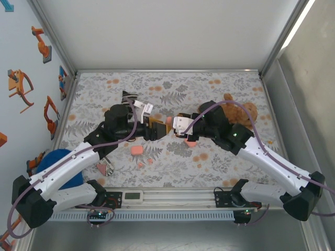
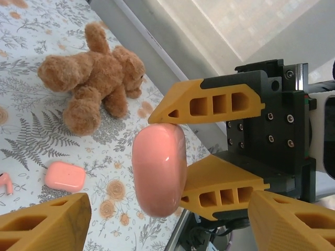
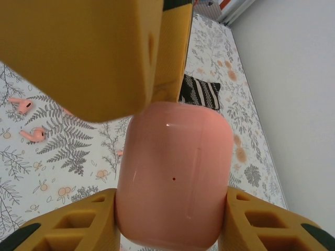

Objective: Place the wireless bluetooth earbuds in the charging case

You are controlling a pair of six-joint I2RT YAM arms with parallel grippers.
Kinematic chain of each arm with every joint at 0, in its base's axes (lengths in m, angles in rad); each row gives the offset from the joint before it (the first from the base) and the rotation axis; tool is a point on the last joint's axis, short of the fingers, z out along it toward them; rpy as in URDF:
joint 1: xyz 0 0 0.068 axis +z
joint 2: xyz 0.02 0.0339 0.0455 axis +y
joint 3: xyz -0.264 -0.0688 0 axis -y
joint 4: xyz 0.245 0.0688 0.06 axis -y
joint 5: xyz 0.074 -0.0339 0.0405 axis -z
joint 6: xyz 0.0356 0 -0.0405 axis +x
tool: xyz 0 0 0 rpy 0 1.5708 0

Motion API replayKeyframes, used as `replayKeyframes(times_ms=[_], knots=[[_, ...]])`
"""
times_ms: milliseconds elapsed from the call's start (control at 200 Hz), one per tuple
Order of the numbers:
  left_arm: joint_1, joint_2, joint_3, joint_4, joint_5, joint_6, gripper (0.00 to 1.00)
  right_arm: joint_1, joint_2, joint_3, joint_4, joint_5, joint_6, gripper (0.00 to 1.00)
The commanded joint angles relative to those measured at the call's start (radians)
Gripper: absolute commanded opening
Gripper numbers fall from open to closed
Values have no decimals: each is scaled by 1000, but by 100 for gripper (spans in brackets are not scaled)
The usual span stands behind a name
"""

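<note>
**A:** Earbuds [image 3: 35,133] first. Where are they?

**B:** They're loose on the flowered cloth [image 1: 220,162], towards your near side of the table and well apart from both grippers. You can see two of them from the right wrist and one from the left wrist. None of them sits in a case.

**A:** And the case?

**B:** It's raised over mid-table. Your right gripper [image 3: 171,209] pinches the case [image 3: 175,167] by its two sides. The lid looks shut, so I'd judge nothing is inside it.

**A:** What about the left gripper?

**B:** Your left gripper [image 2: 167,214] faces the case with its fingers spread wide and the case between them. One finger lies along the case's upper edge, but I cannot tell whether it touches.

**A:** Anything farther out?

**B:** A second case [image 2: 64,176] lies on the cloth, with a teddy bear [image 2: 94,78] beyond it.

**A:** So what's left to do?

**B:** Nearly all of it, by my reading. You have to open the lid, fetch each earbud and seat it.
</note>
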Motion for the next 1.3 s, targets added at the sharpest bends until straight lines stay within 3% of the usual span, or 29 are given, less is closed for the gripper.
replayKeyframes(times_ms=[0, 426, 816, 1292], knots=[[-8, 15, 37, 41, 19, 7, 76, 14, -18, -4, -9, 16, 20, 42], [-12, 64, 44, 93, 60, -27, 47, 32, -17, -13, 10, 52, 28, 42], [-15, 79, 48, 93, 79, -27, 43, 37, -9, -15, 31, 85, 35, 42], [-15, 85, 54, 95, 85, -23, 21, 36, -1, -19, 27, 61, 60, 44]])
